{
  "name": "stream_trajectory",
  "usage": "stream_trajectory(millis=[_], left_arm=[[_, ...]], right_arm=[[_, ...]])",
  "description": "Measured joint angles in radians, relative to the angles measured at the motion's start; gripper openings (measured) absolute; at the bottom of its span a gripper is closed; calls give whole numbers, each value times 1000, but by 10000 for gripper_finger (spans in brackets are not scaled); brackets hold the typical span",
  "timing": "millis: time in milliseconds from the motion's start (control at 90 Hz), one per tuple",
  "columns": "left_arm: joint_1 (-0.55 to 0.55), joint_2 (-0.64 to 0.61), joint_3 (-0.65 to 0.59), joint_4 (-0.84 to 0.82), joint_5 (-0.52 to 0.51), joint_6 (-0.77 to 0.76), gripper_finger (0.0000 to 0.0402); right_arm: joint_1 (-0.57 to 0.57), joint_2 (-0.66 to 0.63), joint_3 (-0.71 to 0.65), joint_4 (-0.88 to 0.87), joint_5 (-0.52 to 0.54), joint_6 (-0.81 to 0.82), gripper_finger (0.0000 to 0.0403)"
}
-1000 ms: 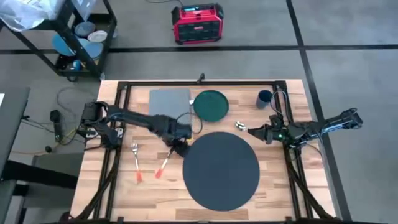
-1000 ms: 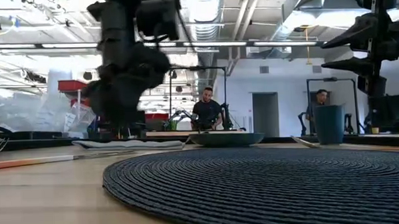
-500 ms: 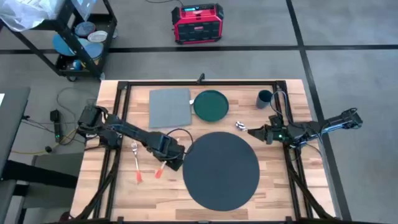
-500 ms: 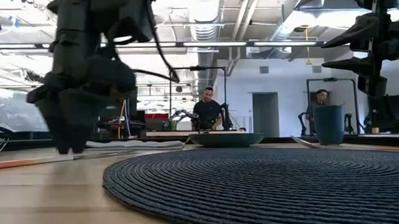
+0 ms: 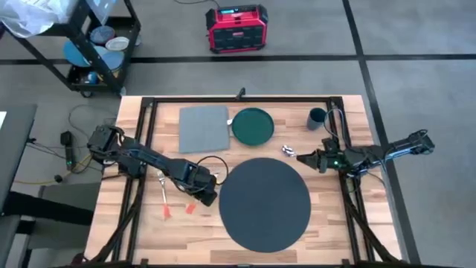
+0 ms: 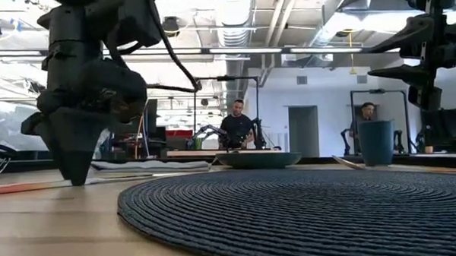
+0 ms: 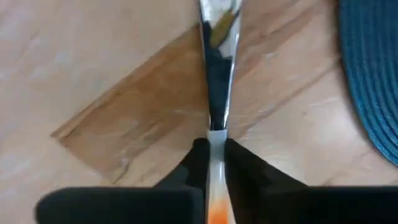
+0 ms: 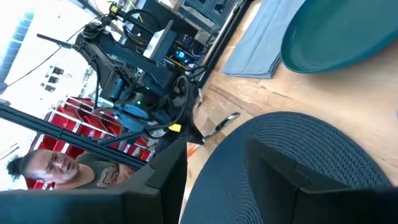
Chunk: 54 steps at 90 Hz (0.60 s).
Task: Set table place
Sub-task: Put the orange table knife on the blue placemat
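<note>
The round dark placemat (image 5: 264,202) lies flat on the light-wood table (image 5: 335,223), near the middle. Just left of it lies an orange-handled utensil (image 5: 190,208) with a silver blade (image 7: 217,56). My left gripper (image 5: 204,195) is down on it and shut on it; in the low view its tip (image 6: 77,175) reaches the tabletop. An orange-handled fork (image 5: 163,195) lies farther left. My right gripper (image 5: 299,156) hovers open at the placemat's far right rim, holding nothing. My left gripper pinches the utensil between its two fingers (image 7: 198,163) at the neck (image 7: 216,138), where the silver blade meets the orange handle. The fingers come from above, pointing down, one on each side of the utensil. The utensil lies along the tabletop.
At the far side lie a grey napkin (image 5: 203,128), a green plate (image 5: 252,124) and a blue cup (image 5: 316,117). A small shiny object (image 5: 286,150) sits by my right gripper. People show in the room beyond the table (image 6: 237,124).
My left gripper has moved toward the table's near edge and a little left, and has come down from above the table onto the orange-handled utensil beside the placemat. The right arm has kept still.
</note>
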Motion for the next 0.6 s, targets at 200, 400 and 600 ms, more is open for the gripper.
stream_trajectory(millis=[200, 400, 600], left_arm=[[-2, -46, 35, -48, -92, 19, 3], [-4, -122, 56, -119, -171, 4, 3], [-19, -143, 101, -99, -193, 12, 2]], right_arm=[[0, 0, 0, -1, 0, 0, 143], [0, 0, 0, -2, 0, -1, 143], [0, 0, 0, -7, 0, -1, 143]])
